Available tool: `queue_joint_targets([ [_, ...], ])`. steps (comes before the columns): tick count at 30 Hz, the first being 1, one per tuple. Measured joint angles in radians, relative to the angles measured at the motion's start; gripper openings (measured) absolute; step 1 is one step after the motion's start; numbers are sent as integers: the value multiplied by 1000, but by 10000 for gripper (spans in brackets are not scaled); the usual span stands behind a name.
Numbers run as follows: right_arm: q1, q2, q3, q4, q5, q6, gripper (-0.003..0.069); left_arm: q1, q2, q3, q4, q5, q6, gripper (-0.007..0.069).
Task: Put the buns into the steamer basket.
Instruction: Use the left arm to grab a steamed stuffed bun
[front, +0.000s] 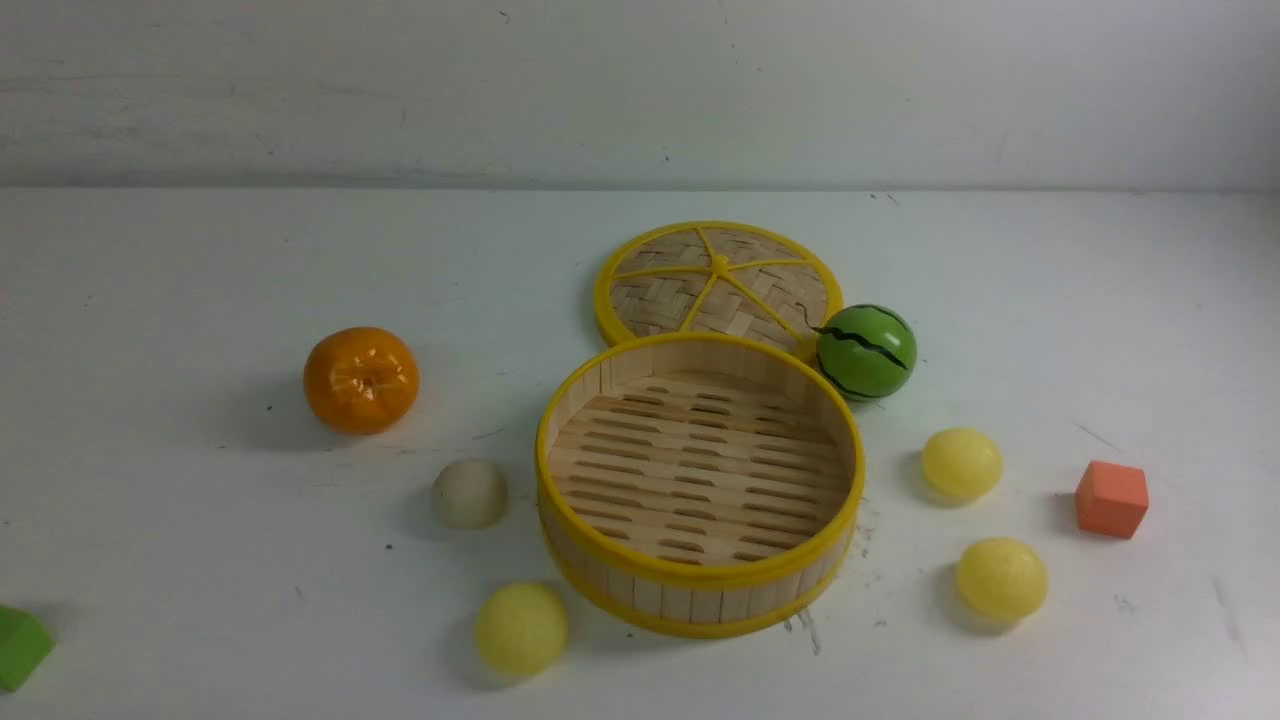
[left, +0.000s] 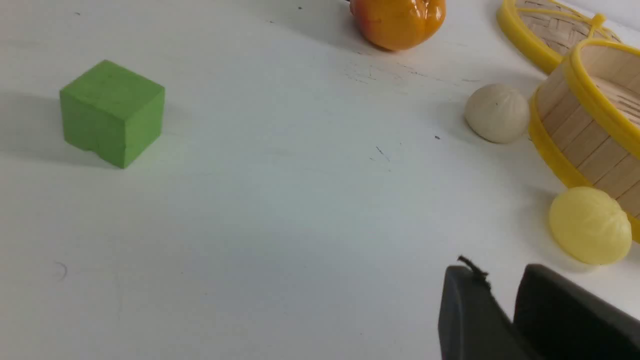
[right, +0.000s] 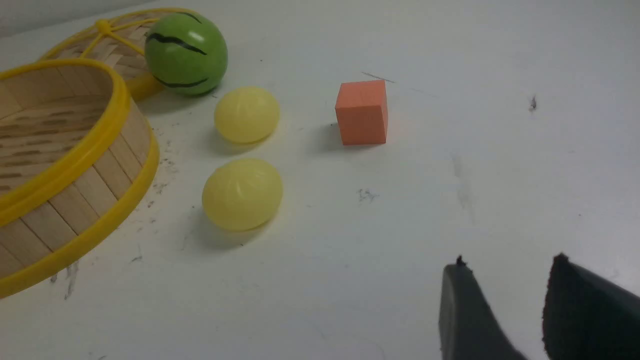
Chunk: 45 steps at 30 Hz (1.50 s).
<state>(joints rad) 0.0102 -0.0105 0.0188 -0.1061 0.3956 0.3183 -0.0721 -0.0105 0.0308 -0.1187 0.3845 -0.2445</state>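
White table, two buns on each side of the basket

White table (front: 250, 600) carries the round basket (front: 700, 575) in the middle, with nothing inside. We see the pale bun (front: 470, 494) and a yellow bun (front: 522, 629) on its left side, both nearer to our left claw (left: 492, 300). Two more yellow buns, the far one (front: 961, 465) and the near one (front: 1002, 580), lie on its right side, nearer to our right claw (right: 510, 285). Both claws are open, with a gap between the fingers, and hold nothing. The buns are round, so we find no clear long axis to follow. We judge that each claw must move inward, toward the basket, to reach its first bun.
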Motion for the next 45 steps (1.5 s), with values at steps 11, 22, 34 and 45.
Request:
queue_joint_targets([
  [11, 0, 0, 0, 0, 0, 0, 239, 0, 0, 0, 0, 0, 0, 147],
  [22, 0, 0, 0, 0, 0, 0, 239, 0, 0, 0, 0, 0, 0, 147],
  [34, 0, 0, 0, 0, 0, 0, 239, 0, 0, 0, -455, -227, -257, 160],
  [45, 0, 0, 0, 0, 0, 0, 239, -22, 44, -185, -545, -182, -107, 112],
])
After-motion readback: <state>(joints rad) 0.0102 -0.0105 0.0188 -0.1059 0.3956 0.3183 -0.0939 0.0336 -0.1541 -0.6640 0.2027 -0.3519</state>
